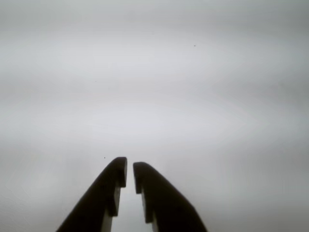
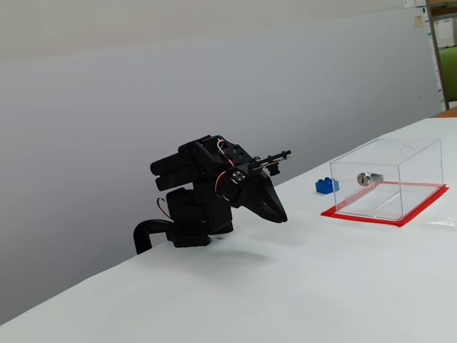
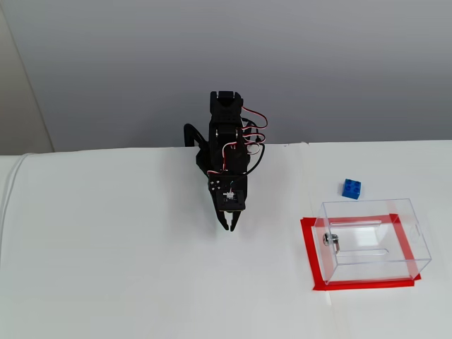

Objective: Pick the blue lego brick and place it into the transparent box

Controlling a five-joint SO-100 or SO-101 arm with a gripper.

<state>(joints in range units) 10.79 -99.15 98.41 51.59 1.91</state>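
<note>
Since the transparent box (image 3: 373,240) stands nearest the front edge of the table (image 3: 127,282) in the top-down fixed view, toward the right-hand side, it is listed first: a clear rectangular enclosure on a red base rim, containing only a small silver metal piece (image 3: 330,240) near its left wall. Just beyond the box, toward the rear edge, the blue lego brick (image 3: 352,188) rests studs-up on the bare tabletop — apart from the box wall and not inside it. Farthest back, at the middle of the rear edge, the arm (image 3: 227,141) is folded low over its base, with the gripper (image 3: 230,227) pointing down at the surface, well apart from both brick and box. The wrist view shows the gripper (image 1: 130,170) nearly clenched, only a thin slit between the tips, with nothing held and nothing but blank surface ahead. Assessment: no part of the task is complete. Remaining steps — swing toward the right rear area of the tabletop, release the jaws, descend over the brick, grasp, lift clear of the box wall, and deposit the brick inside.
</note>
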